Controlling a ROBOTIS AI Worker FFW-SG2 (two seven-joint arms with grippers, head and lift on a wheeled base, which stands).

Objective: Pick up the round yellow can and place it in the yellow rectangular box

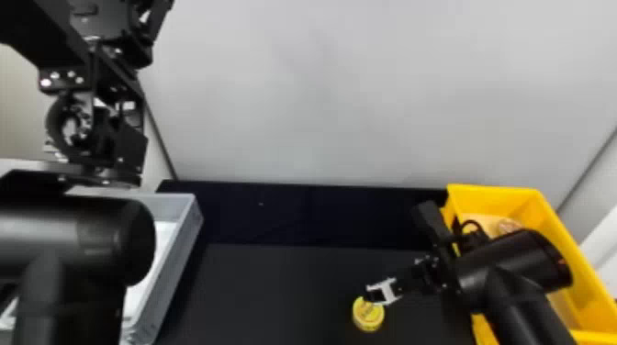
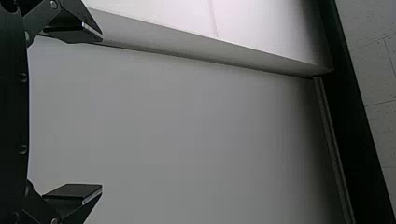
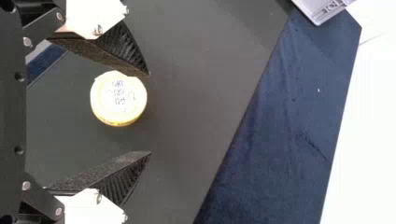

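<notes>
At the far left, the left arm is raised, its claw (image 1: 117, 32) high over that side; the left wrist view shows its 2 flat fingers spread wide with nothing between them. Under that arm is a grey tray (image 1: 186, 241) with a white bottom; in the right wrist view, its corner carries raised marks too small to make out.

In the middle is the black surface (image 1: 275, 293), with a dark blue strip (image 3: 280, 121) along its back and a pale wall (image 1: 321, 91) behind. The round yellow can (image 1: 368, 314) rests on the surface, right of the middle and left of the yellow rectangular box. Its top has short rows of dark lettering, with a few more marks beside them.

The right claw (image 1: 373, 294) is at the can, its 2 fingers spread apart with the can lying nearer 1 of them; whether that finger touches it, I can't tell.

Farthest right is the yellow rectangular box (image 1: 551, 220), partly behind the right arm, with a pale yellow thing (image 1: 482, 221) inside bearing a brownish patch.
</notes>
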